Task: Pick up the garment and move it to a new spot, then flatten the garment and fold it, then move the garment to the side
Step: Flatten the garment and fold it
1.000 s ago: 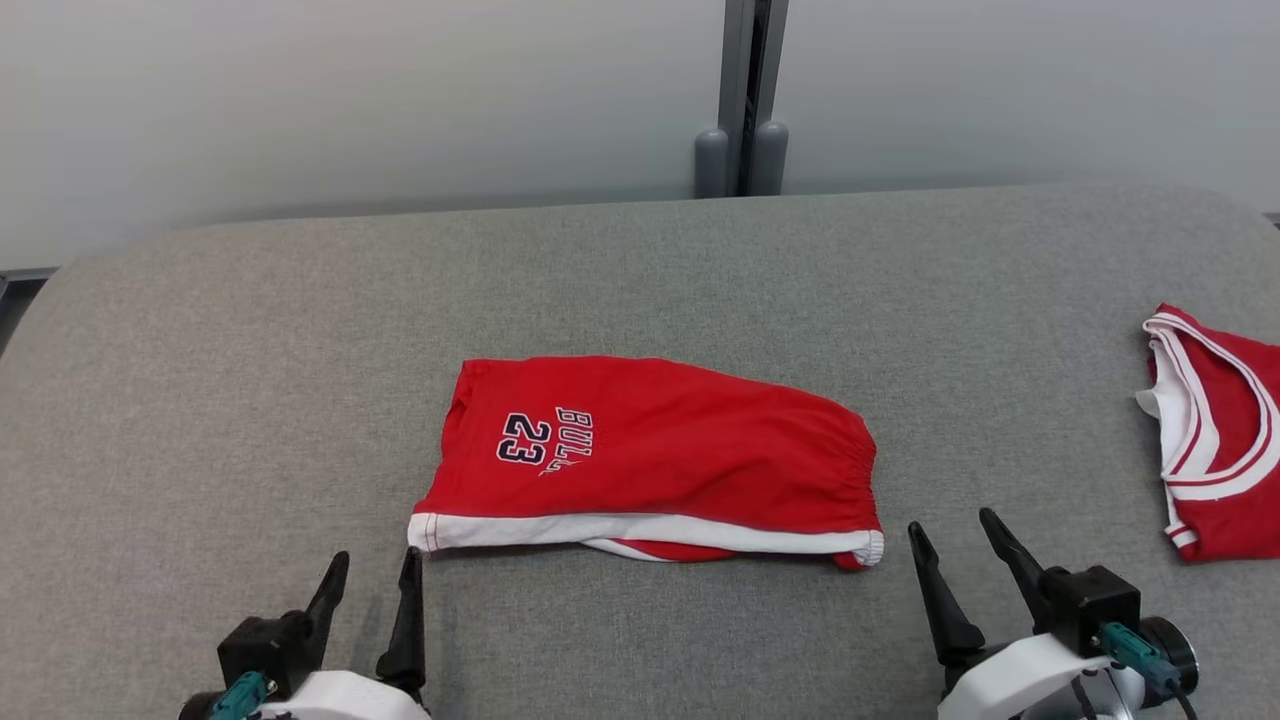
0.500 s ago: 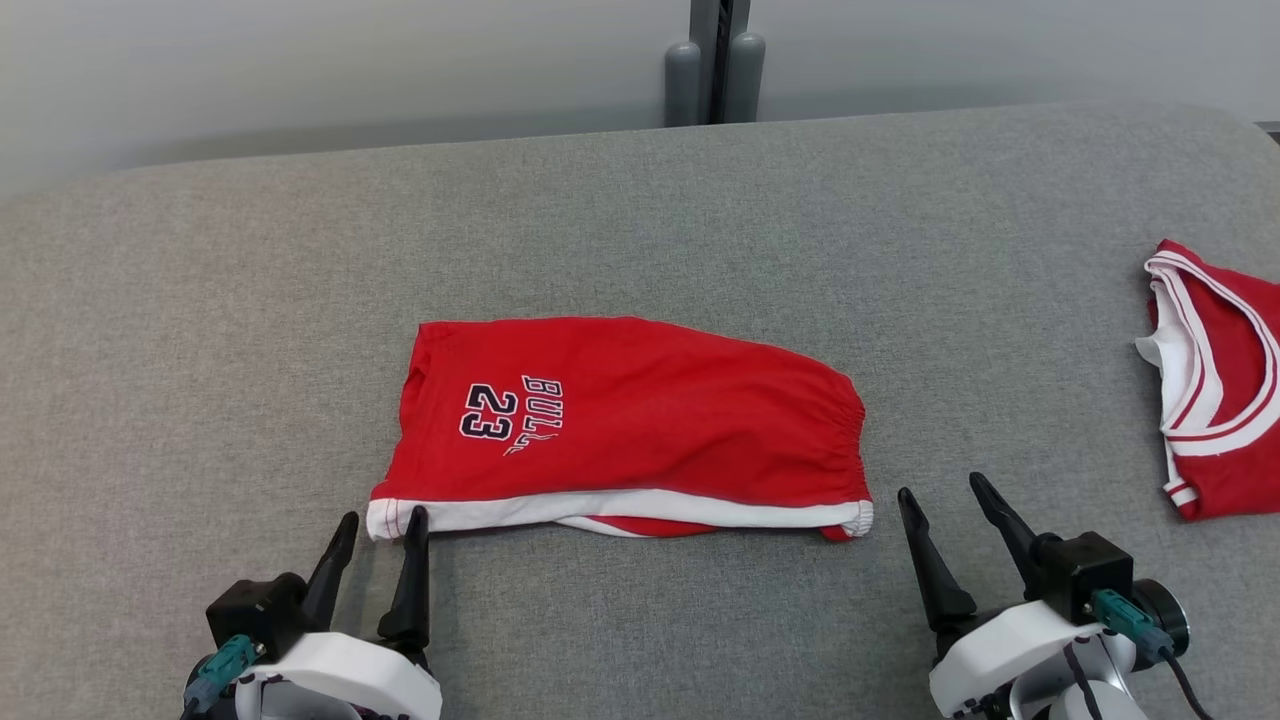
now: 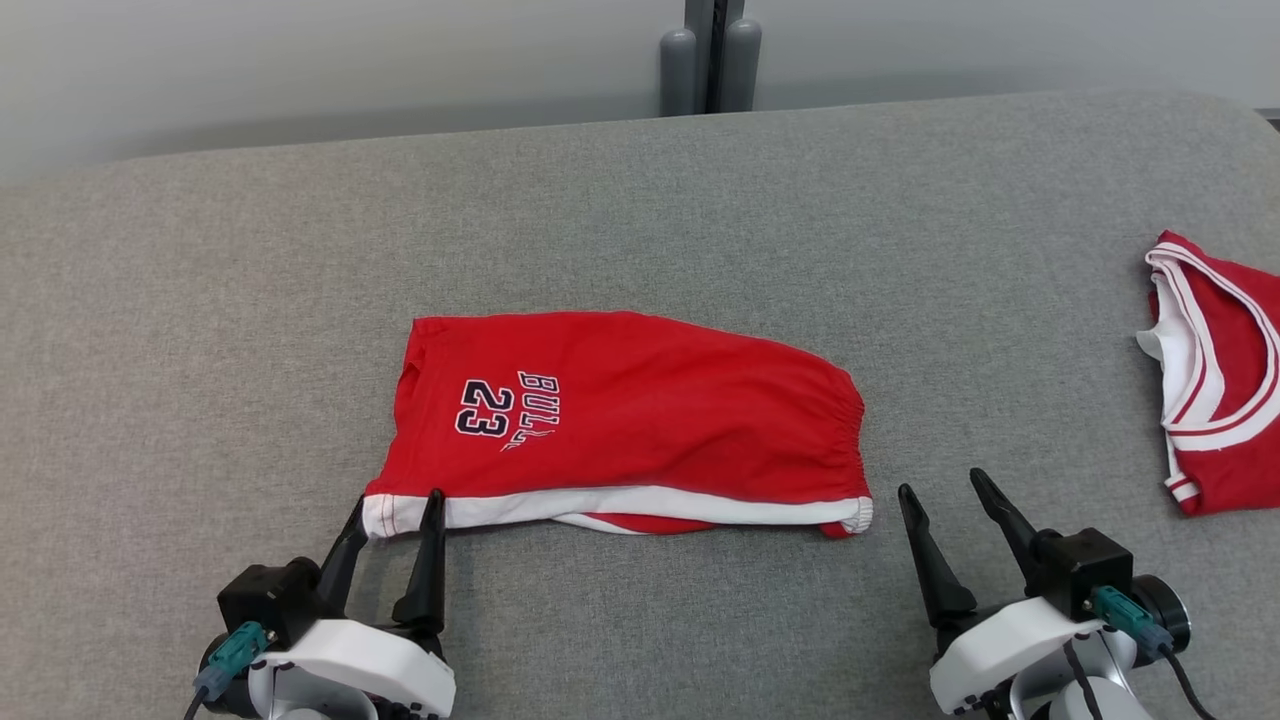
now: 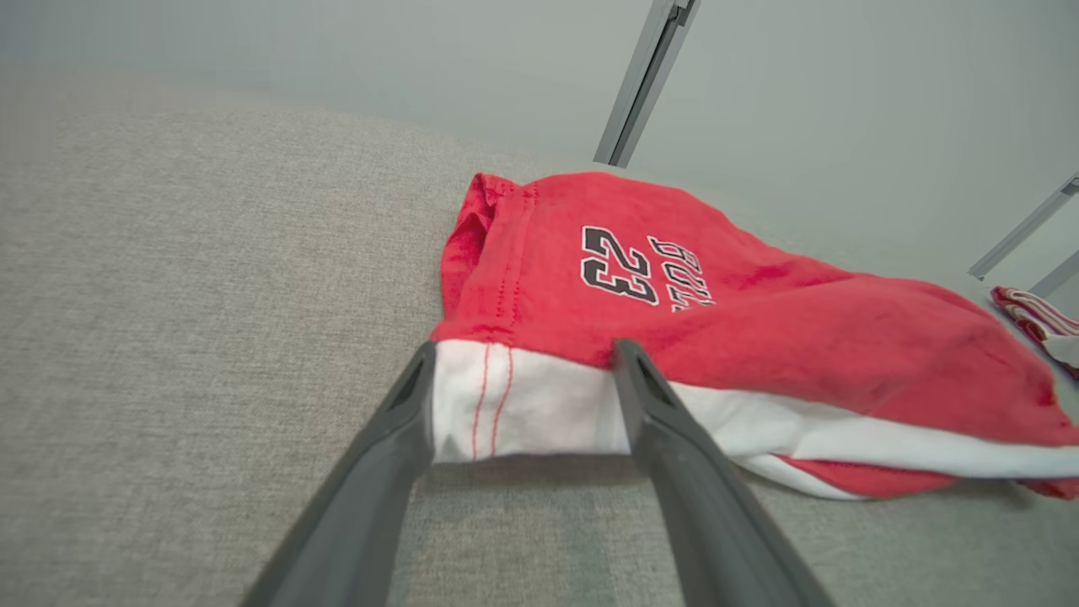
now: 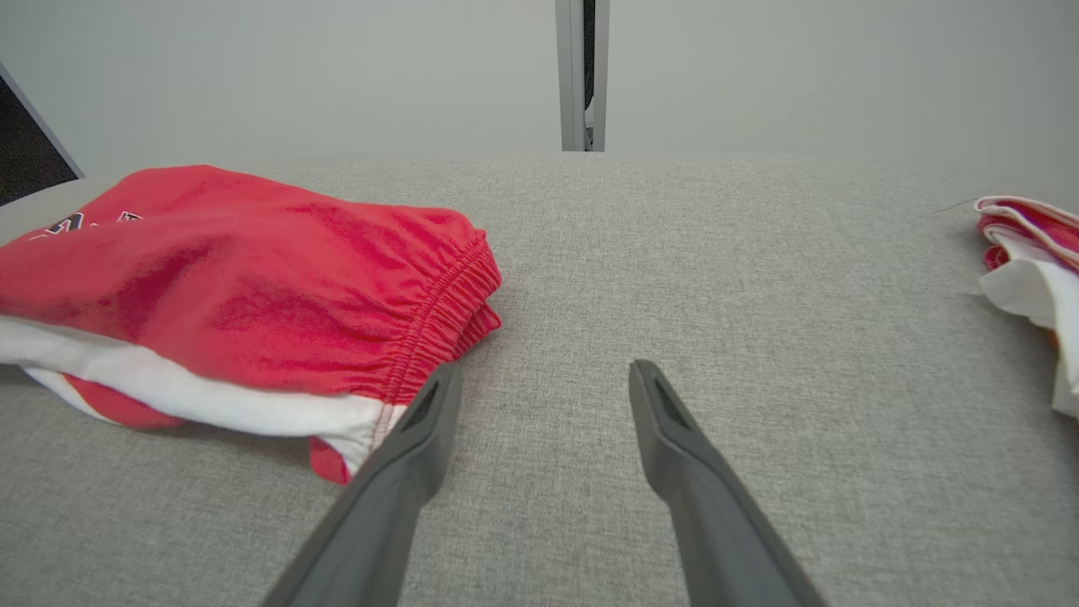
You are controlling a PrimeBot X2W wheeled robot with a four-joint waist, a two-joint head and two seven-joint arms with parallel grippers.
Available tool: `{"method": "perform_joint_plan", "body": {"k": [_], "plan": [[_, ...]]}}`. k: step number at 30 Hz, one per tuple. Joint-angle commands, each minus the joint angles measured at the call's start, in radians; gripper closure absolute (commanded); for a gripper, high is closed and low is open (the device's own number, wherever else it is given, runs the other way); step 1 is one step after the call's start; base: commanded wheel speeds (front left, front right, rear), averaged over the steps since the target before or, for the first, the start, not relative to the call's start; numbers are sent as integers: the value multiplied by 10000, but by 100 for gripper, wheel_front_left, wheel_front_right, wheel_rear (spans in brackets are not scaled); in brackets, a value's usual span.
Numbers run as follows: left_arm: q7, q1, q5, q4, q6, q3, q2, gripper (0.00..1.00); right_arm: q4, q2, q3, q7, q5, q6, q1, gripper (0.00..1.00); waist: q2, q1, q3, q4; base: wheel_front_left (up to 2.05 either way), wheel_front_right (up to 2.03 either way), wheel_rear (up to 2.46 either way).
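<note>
Grey fabric-covered table [image 3: 200, 350], red shorts [image 3: 640, 420] lying folded at its middle, a hand at each near corner.

Left hand [image 3: 396, 500] has its fingers spread wide, and in the left wrist view the white-hemmed corner of the shorts sits between them. Right hand [image 3: 940, 482] is also spread and empty, low over bare table just beside the elastic waistband end of the shorts. The shorts lie flat, their "23" print facing up. A red and white jersey [image 3: 1225, 400] lies well apart at the table's right edge.
</note>
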Motion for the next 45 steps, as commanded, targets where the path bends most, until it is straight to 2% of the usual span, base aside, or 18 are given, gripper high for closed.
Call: {"method": "perform_joint_plan", "body": {"k": [1,12,13,14,16,17,18,19,27,45], "plan": [[-17,-40,38,-102,-30,-12,49,0,39,-60,-61,2,-42,-4,-57,0,0,0,-13,36,0,0,0],[-17,339,76,-401,-30,-191,48,0,163,-60,-90,2,-15,-4,79,0,0,0,-147,235,0,0,0],[-17,344,76,-395,-30,-207,49,4,167,-58,-79,2,0,-4,83,0,0,0,-156,248,0,0,0],[-17,341,66,-386,-30,-218,49,11,170,-58,-71,2,9,-4,86,0,0,0,-163,260,0,0,0],[-17,345,71,-363,-30,-231,49,54,179,-60,-55,2,5,-4,89,0,0,0,-177,278,0,0,0],[-17,326,65,-369,-30,-216,49,68,181,-60,-42,2,6,-4,80,0,0,0,-176,280,0,0,0],[-17,297,71,-380,-30,-198,49,91,186,-60,-32,2,4,-4,64,0,0,0,-173,278,0,0,0],[-17,272,71,-383,-30,-187,48,100,184,-60,-17,2,7,-4,45,0,0,0,-167,274,0,0,0],[-17,197,115,-275,-31,-79,49,100,246,-60,458,2,406,-4,192,0,0,0,-110,194,0,0,0],[-17,80,472,-347,-22,357,49,100,604,-83,1863,2,2349,-4,-218,0,0,0,139,354,0,0,0]]}}
